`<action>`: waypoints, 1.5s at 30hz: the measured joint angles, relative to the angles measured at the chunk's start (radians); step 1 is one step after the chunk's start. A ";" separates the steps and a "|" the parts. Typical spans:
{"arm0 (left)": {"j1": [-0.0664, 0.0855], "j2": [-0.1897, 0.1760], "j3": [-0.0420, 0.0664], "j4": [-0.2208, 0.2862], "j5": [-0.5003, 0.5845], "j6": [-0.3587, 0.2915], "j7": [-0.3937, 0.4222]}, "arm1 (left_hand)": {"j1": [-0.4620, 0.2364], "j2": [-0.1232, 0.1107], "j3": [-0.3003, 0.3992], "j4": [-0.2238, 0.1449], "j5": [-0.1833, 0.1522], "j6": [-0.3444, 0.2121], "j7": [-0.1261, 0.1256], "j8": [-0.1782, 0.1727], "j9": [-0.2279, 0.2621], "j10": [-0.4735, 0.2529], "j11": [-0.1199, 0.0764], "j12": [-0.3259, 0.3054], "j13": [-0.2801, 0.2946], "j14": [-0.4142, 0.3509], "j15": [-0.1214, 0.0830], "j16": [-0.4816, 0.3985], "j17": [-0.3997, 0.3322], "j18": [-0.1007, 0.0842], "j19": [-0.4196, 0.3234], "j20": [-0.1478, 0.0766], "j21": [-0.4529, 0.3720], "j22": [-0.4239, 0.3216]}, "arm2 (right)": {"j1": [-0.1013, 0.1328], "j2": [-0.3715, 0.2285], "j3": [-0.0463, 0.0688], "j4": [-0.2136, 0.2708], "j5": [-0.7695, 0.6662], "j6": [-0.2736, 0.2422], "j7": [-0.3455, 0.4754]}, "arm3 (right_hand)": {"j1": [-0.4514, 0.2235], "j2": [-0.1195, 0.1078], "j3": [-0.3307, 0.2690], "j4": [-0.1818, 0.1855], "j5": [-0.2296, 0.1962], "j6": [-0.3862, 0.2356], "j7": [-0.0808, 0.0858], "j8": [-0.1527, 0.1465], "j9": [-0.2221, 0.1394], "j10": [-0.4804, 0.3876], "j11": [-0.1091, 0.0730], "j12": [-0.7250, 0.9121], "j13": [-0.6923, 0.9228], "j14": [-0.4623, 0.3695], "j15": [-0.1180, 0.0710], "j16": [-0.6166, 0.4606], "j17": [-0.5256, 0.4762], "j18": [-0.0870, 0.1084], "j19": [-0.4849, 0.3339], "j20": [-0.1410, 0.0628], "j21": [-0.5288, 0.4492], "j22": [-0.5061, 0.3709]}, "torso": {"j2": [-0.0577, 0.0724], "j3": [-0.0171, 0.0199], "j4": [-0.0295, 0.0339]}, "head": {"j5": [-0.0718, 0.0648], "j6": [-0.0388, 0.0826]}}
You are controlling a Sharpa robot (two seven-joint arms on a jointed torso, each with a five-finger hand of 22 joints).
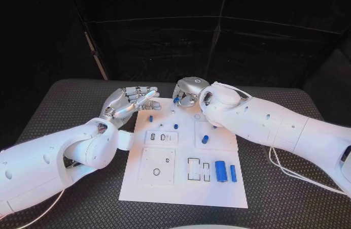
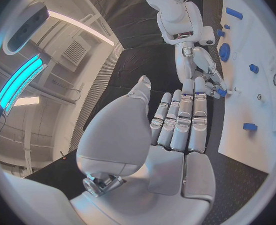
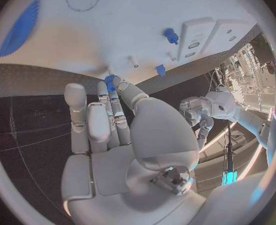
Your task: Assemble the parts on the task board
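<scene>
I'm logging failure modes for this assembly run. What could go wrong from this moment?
The right hand pinches a small blue part only at its fingertips, so it may slip or tilt over the task board. The left hand hovers close by; the two could collide.

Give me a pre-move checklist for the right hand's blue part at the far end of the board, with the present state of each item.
1. Right hand holds a small blue part at its fingertips: ok.
2. Part is close over the far edge of the task board: ok, seen from the right wrist.
3. Part lined up with its seat: cannot tell; the right hand hides that spot in the head view.
4. Left hand holds nothing, fingers apart: ok.
5. Left hand clear of the right hand's path: ok; in the head view its fingertips are a clear gap away from the right hand's.
6. Other blue parts on the board lie apart from both hands: ok.
</scene>
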 measured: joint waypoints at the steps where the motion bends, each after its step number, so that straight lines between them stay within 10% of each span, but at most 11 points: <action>1: 0.000 0.000 0.000 0.000 0.000 0.000 0.000 | 0.000 0.000 0.000 0.000 0.000 0.000 0.000 0.000 0.000 0.000 0.000 0.000 0.000 0.000 0.000 0.000 0.000 0.000 0.000 0.000 0.000 0.000 | 0.001 0.000 0.000 0.000 0.000 0.006 0.000 | 0.000 0.000 0.000 0.000 0.000 0.000 0.000 -0.001 0.000 0.000 0.000 0.000 0.000 0.000 0.000 0.000 0.000 0.000 0.000 0.000 0.003 0.000 | 0.000 0.0000 0.0000 | 0.000 0.000; 29: 0.001 -0.002 0.000 -0.006 0.000 0.003 -0.006 | 0.000 0.000 0.000 0.000 0.000 0.000 0.000 0.000 0.000 0.000 0.000 -0.006 0.000 0.000 0.000 0.000 0.001 0.000 0.000 0.000 0.000 0.000 | -0.001 -0.007 -0.001 0.010 -0.004 0.027 -0.003 | -0.026 -0.026 0.017 0.017 -0.016 -0.007 0.004 -0.001 0.000 -0.016 0.007 0.000 -0.001 0.000 0.000 0.000 -0.002 0.000 -0.002 0.002 0.004 0.003 | 0.002 0.0005 -0.0008 | 0.003 -0.002; 38: 0.001 -0.002 0.000 -0.007 0.000 0.004 -0.007 | 0.000 0.000 0.000 0.000 0.000 0.000 0.000 0.000 0.000 0.000 0.000 -0.006 0.000 0.000 0.000 -0.004 0.001 0.000 0.000 0.000 0.000 0.000 | -0.002 0.000 -0.002 -0.001 -0.004 0.023 -0.001 | -0.018 -0.092 -0.029 0.073 -0.072 -0.263 -0.008 -0.001 -0.004 -0.210 0.038 0.001 -0.004 -0.009 0.027 -0.067 -0.132 0.000 -0.094 0.033 -0.082 -0.144 | 0.003 -0.0002 0.0005 | 0.003 -0.002; 45: 0.001 -0.002 0.000 -0.010 0.000 0.005 -0.008 | 0.000 0.000 0.000 0.000 0.000 0.000 0.000 -0.004 0.000 0.000 0.000 -0.006 0.000 0.000 0.000 -0.004 0.000 0.000 0.000 0.000 0.000 0.000 | -0.002 -0.008 -0.002 0.008 -0.002 0.015 0.001 | -0.014 -0.097 -0.044 0.087 -0.072 -0.261 -0.008 -0.001 -0.001 -0.217 0.041 0.006 -0.004 -0.009 0.027 -0.071 -0.143 0.000 -0.097 0.035 -0.085 -0.156 | 0.003 -0.0003 0.0016 | 0.002 -0.002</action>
